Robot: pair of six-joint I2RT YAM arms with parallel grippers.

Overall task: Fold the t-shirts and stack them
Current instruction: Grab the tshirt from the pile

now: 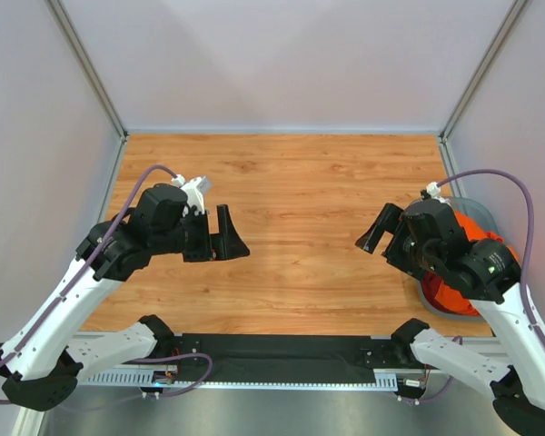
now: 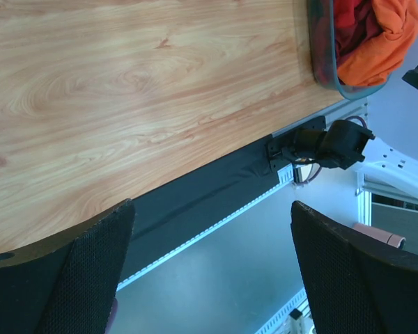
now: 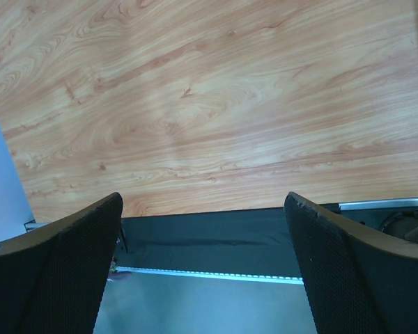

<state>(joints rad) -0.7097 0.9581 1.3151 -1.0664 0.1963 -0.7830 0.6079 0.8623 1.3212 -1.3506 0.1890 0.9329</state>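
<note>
The t-shirts lie crumpled in a grey-blue tub [image 1: 433,303] at the table's right edge, half hidden under my right arm. A bright orange tee [image 1: 478,231] shows on top. In the left wrist view the orange tee [image 2: 384,38] bulges over the tub [image 2: 321,52], with a dark red tee [image 2: 351,29] beside it. No magenta-pink tee shows. My left gripper [image 1: 229,234] is open and empty above the left of the table; its jaws [image 2: 212,278] stand wide apart. My right gripper [image 1: 381,238] is open and empty just left of the tub, and it also shows in the right wrist view [image 3: 202,271].
The wooden table [image 1: 291,191] has pale walls on three sides. A black strip and metal rail [image 1: 282,359] run along the near edge between the arm bases. The right arm's base [image 2: 334,142] sits near the tub.
</note>
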